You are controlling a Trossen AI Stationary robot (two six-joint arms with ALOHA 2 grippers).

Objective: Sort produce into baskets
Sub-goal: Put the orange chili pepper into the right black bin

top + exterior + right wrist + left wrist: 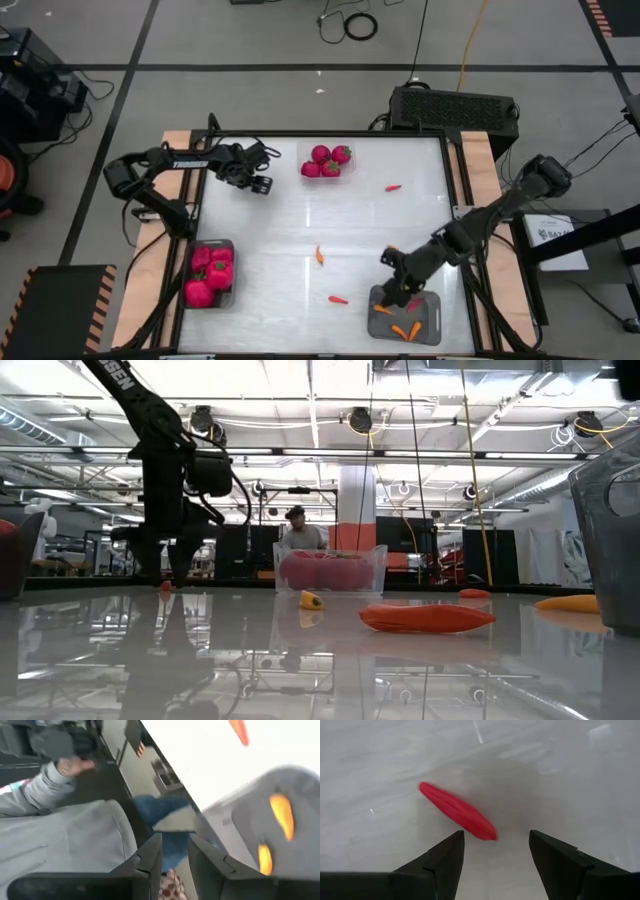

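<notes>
My left gripper (262,185) is open at the table's far left, its fingers pointing down just above a slender red piece (457,811) that lies flat on the table; the piece's near end sits between the fingertips (495,837), untouched. My right gripper (400,290) hangs over the far rim of the near right grey bin (428,325), which holds orange pieces (281,815). Its fingers (172,845) stand a narrow gap apart with nothing between them. The near left grey bin (231,262) holds magenta pieces. A clear tray (355,165) at the far middle holds round red ones.
Loose pieces lie on the table: a red one (393,187) at the far right, an orange one (319,255) in the middle, a red one (338,299) near the right bin. A black perforated box (455,105) stands behind the table. A person's sleeve (45,790) shows beyond the table's edge.
</notes>
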